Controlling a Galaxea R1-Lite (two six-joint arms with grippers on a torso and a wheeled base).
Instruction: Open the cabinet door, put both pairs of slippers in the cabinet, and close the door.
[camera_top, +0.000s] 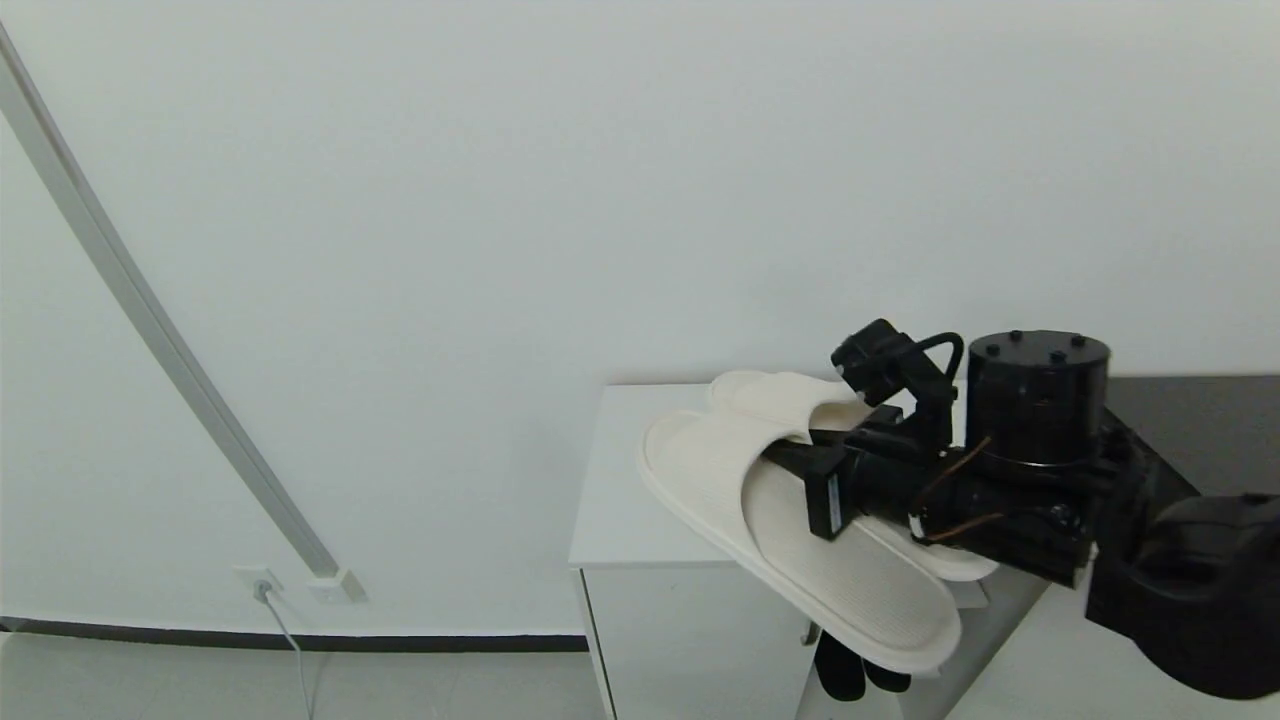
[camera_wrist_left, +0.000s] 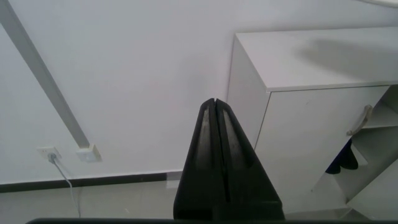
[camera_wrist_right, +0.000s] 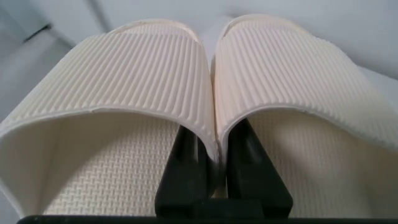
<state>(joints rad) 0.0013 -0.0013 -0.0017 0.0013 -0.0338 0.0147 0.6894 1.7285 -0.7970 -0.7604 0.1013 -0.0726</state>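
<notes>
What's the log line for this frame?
right gripper: shut on pair of cream ribbed slippers | above white cabinet top | door: open | left gripper: shut

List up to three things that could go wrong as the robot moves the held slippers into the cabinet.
1. The right gripper pinches only the touching strap edges of the held slippers, so one might slip free.
2. Their long soles stick out well beyond the grip and may catch the top edge of the cabinet on the way down.
3. The other slippers lie just behind on the top and could get knocked.
</notes>
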